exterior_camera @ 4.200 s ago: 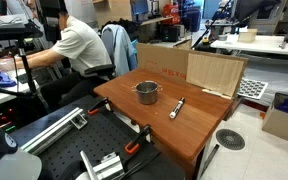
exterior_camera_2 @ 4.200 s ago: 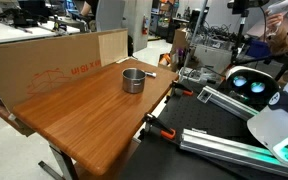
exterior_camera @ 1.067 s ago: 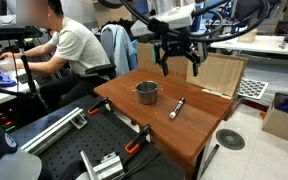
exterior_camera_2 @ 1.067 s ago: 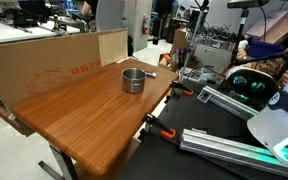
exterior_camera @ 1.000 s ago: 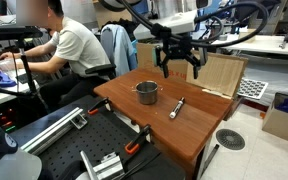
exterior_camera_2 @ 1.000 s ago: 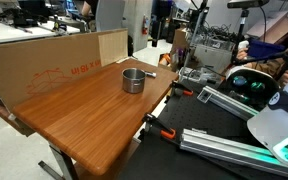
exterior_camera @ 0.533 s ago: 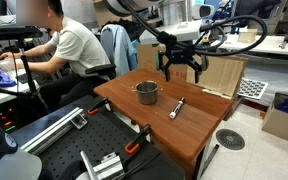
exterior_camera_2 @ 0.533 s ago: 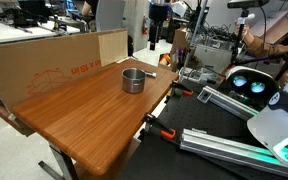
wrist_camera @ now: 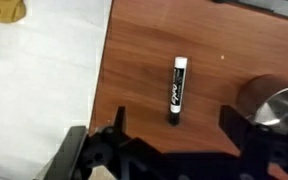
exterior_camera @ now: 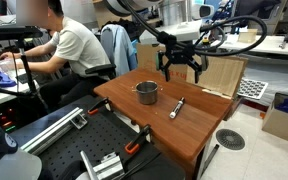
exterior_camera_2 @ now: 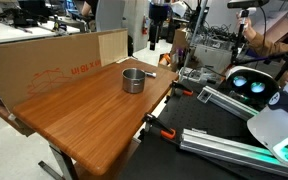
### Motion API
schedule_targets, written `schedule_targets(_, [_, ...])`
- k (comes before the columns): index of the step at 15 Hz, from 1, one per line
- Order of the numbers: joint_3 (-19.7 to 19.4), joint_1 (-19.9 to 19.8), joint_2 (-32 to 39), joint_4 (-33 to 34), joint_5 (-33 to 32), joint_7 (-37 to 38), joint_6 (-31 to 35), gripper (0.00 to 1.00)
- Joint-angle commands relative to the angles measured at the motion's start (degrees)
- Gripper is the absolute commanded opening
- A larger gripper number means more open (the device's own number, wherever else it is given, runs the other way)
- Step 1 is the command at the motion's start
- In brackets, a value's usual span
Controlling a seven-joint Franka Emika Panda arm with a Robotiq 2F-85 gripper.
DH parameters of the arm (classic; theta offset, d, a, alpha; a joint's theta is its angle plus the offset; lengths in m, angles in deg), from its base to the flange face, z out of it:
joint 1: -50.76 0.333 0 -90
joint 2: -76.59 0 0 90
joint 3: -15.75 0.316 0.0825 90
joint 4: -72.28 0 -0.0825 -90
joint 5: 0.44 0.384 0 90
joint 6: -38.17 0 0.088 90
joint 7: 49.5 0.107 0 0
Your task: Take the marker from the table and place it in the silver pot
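Observation:
The marker [exterior_camera: 178, 107] lies flat on the reddish-brown table [exterior_camera: 199, 135], to the right of the silver pot [exterior_camera: 147, 92]. In the wrist view the marker [wrist_camera: 176, 90] is dark with a whitish end, and the pot's rim [wrist_camera: 280, 108] shows at the right edge. My gripper [exterior_camera: 181, 74] hangs open and empty above the table, above the marker and apart from it. Its two fingers [wrist_camera: 174, 125] frame the marker's near end in the wrist view. In an exterior view the pot [exterior_camera_2: 133, 80] stands on the table and the gripper [exterior_camera_2: 158, 42] is behind it.
A cardboard sheet [exterior_camera: 215, 72] leans at the table's back edge. A seated person [exterior_camera: 69, 45] works at a desk beyond the pot. Clamps [exterior_camera_2: 162, 130] grip the table edge. The floor [wrist_camera: 39, 80] lies beside the table.
The arm came into view over the table since the earliest frames and has lowered and moved right. The marker and pot have not moved.

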Motion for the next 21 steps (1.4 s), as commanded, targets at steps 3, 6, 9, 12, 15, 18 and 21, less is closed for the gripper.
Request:
schedule_targets(3, [-0.1,0.8,3.0,1.0,-1.5,0.9,2.1,1.00])
schedule_targets(6, [1.3,0.8,6.3,1.2,0.5,-1.3,6.4,1.00])
schedule_targets(9, [3.7,-0.4,9.6,1.2,3.8,-3.5,10.8,1.00])
schedule_targets(12, [7.6,-3.6,12.4,1.5,11.2,-7.1,12.6,1.00])
schedule_targets(15, [11.4,-8.0,13.8,2.0,17.4,-11.5,11.8,1.00])
schedule_targets(18, [12.4,-10.3,14.3,2.5,20.0,-13.1,10.6,1.00])
schedule_targets(21, [12.3,-11.6,15.4,4.0,21.4,-13.0,7.6,1.00])
